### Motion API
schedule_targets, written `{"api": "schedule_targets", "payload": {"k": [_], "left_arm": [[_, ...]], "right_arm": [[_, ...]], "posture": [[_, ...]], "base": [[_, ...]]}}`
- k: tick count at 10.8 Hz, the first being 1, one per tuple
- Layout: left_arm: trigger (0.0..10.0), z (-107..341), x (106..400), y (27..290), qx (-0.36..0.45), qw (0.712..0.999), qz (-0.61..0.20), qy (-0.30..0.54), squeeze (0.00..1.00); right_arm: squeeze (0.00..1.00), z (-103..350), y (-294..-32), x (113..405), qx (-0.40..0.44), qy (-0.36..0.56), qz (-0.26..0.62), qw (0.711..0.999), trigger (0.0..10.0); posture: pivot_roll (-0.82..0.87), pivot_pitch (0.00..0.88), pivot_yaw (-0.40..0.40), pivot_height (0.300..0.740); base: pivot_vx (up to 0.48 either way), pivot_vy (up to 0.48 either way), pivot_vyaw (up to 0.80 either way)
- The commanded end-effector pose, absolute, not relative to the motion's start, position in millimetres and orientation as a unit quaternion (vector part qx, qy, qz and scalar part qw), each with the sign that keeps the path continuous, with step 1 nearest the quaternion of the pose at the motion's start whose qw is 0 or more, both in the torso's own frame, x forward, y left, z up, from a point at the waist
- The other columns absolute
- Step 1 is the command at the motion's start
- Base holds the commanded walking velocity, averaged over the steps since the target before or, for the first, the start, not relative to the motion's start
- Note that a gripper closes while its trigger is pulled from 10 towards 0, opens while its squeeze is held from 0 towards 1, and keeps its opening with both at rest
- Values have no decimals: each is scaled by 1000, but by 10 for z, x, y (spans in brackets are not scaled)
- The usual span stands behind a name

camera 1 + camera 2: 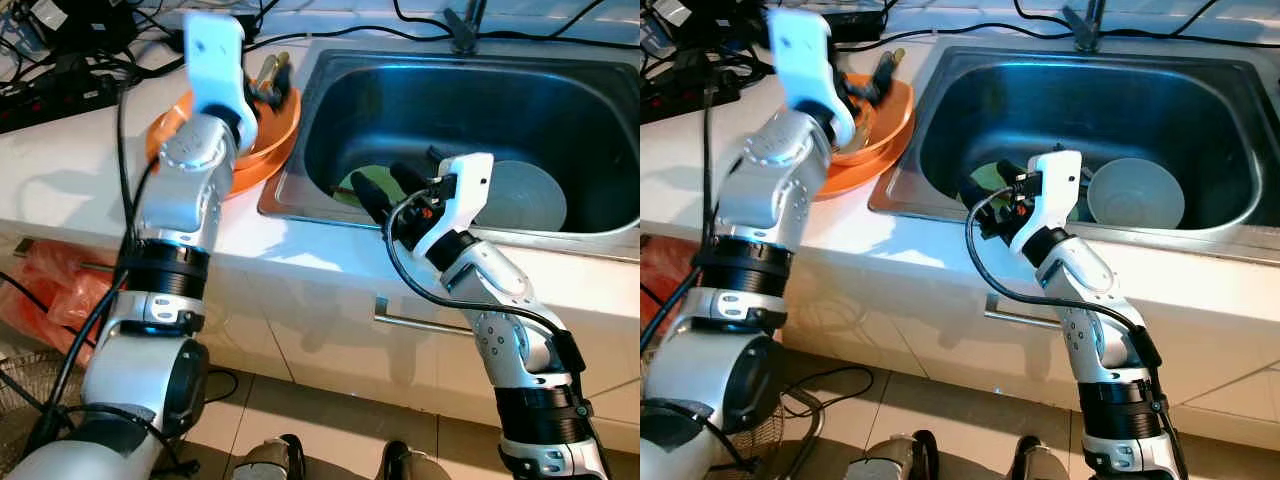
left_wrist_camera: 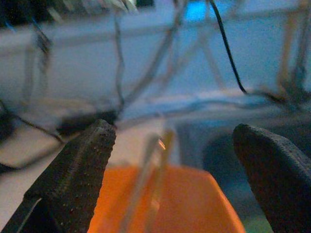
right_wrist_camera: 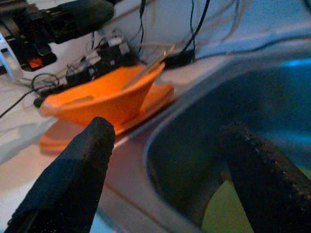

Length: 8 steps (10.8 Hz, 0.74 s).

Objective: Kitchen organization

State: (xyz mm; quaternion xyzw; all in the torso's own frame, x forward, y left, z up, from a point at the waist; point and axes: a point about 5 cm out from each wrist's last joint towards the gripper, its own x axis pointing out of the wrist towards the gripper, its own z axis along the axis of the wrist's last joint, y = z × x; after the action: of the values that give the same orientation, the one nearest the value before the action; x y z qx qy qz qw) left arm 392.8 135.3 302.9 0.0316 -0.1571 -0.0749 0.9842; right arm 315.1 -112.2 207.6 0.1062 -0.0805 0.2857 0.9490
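Right end effector (image 1: 385, 192) above sink's front edge

The sink (image 1: 330, 95) sits in the counter (image 1: 60, 160). A bowl (image 1: 275, 135) stands at its 9 o'clock, holding utensils (image 1: 268, 72). Inside the sink, a white bowl (image 1: 525, 195) lies at 3 o'clock of a plate (image 1: 362, 180).

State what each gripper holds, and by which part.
Nothing. The left gripper is open above the orange bowl; the right gripper is open above the sink's front edge.

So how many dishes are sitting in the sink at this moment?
2: a white bowl at the right of the sink, and a green plate partly hidden behind the right gripper. More may be hidden.
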Motion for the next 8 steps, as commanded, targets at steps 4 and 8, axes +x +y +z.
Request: {"api": "schedule_targets", "payload": {"k": [4, 8], "left_arm": [[10000, 3299, 3737, 1529, 48, 965, -46, -253, 0], [10000, 3321, 3699, 1547, 40, 964, -45, -260, 0]], "right_arm": [[0, 2478, -1210, 3130, 89, -170, 250, 949, 10000], [0, 2588, -1284, 3152, 82, -199, 214, 953, 10000]], "posture": [[60, 136, 107, 740], [63, 131, 109, 740]], "base": [[62, 0, 0], [442, 0, 0]]}}
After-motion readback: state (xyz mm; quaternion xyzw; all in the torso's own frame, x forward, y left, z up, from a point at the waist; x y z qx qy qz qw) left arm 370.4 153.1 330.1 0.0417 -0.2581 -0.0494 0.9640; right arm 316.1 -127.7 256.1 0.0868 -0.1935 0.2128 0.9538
